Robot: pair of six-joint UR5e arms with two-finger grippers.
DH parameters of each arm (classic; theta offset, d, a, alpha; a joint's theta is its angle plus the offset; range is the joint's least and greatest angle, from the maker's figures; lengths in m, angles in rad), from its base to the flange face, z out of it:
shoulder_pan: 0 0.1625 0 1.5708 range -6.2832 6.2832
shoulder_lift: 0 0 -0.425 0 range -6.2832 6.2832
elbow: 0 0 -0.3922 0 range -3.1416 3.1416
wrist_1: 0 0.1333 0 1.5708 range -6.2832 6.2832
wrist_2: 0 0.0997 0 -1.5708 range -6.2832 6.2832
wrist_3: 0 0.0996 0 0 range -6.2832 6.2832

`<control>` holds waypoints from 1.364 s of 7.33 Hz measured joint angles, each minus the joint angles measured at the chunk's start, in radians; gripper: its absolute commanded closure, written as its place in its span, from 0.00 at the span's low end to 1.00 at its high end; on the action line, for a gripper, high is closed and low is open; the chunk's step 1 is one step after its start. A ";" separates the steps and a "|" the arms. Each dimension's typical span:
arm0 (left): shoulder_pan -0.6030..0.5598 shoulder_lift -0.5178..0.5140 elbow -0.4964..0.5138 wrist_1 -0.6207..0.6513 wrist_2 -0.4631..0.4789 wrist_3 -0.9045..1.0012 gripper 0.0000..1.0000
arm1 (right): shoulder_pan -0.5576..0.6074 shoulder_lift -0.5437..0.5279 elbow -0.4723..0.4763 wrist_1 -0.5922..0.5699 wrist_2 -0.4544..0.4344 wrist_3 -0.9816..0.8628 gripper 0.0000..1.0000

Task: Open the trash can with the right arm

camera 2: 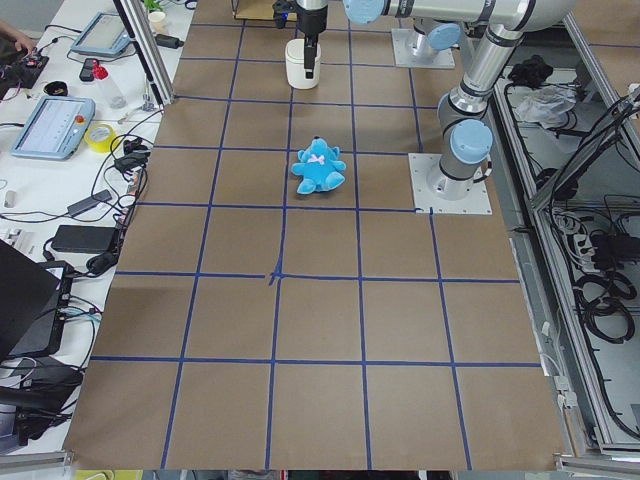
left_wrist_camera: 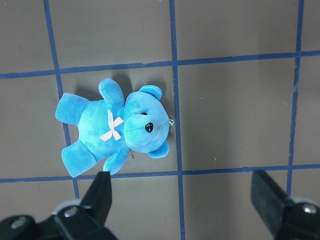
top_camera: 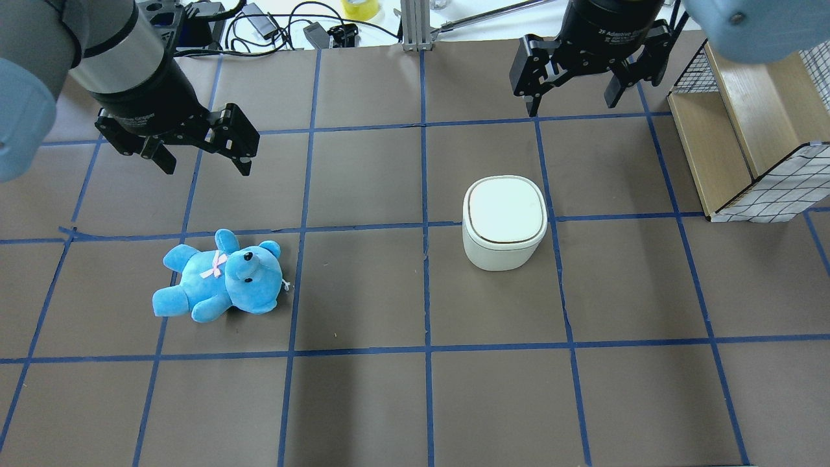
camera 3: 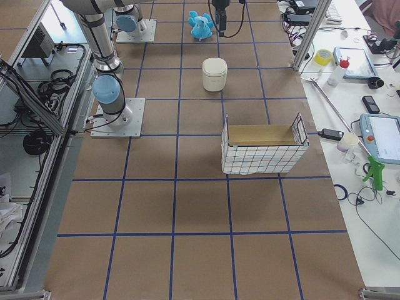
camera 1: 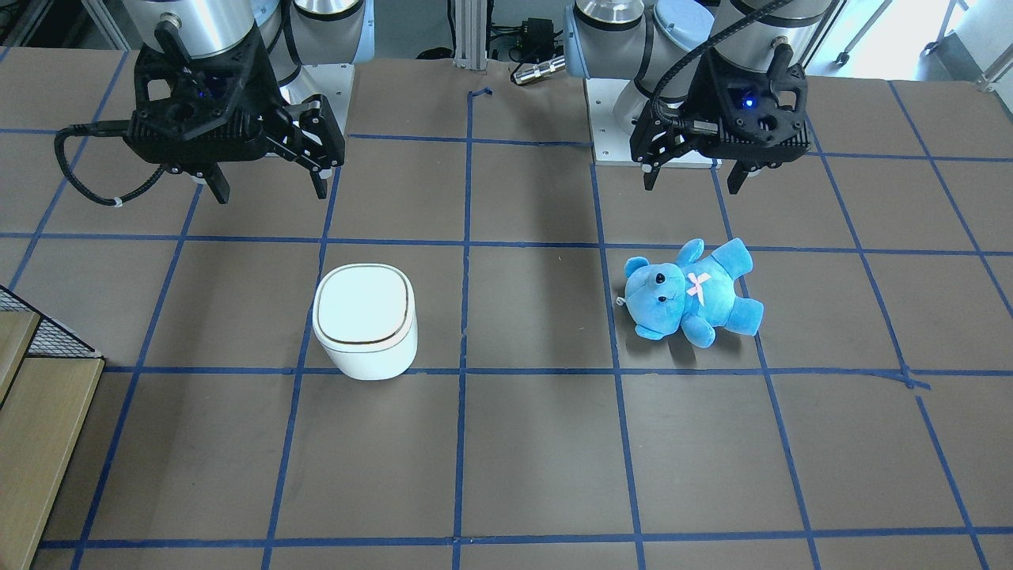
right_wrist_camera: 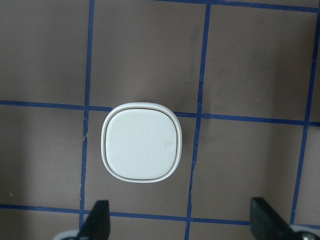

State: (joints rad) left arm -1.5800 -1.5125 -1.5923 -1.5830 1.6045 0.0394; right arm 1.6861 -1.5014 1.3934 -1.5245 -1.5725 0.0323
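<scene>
Hanging above the brown table (top_camera: 363,402), the right gripper (top_camera: 572,104) has its 2 fingers spread wide with nothing between them. It is clear of the trash can (top_camera: 504,220) and touches nothing. The trash can stands upright on the robot's right half of the table, over a blue tape line (top_camera: 363,226), and its flat white lid (right_wrist_camera: 142,146) lies closed, with the thin dark seam running unbroken around it. The right wrist camera looks straight down on that lid. The left gripper (top_camera: 206,167) is also splayed wide and empty, held in the air over the other half of the table. A blue teddy bear (top_camera: 220,283) lies on its back there, well apart from the trash can. A wooden crate with wire-mesh sides (top_camera: 746,130) sits at the table's right edge, near the right arm (camera 1: 198,32).
</scene>
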 measured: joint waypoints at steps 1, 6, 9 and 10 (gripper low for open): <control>0.000 0.000 0.000 0.000 0.000 0.000 0.00 | 0.000 0.000 0.000 -0.002 -0.002 -0.001 0.00; 0.000 0.000 0.000 0.000 0.000 0.000 0.00 | 0.005 0.008 -0.001 -0.004 0.001 0.044 1.00; 0.000 0.000 0.000 0.000 0.000 0.001 0.00 | 0.015 0.057 0.100 -0.105 0.010 0.093 1.00; 0.000 0.000 0.000 0.000 0.000 0.000 0.00 | 0.016 0.070 0.196 -0.231 0.011 0.107 1.00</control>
State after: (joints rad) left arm -1.5800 -1.5125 -1.5923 -1.5831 1.6046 0.0395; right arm 1.7021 -1.4309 1.5898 -1.7551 -1.5618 0.1391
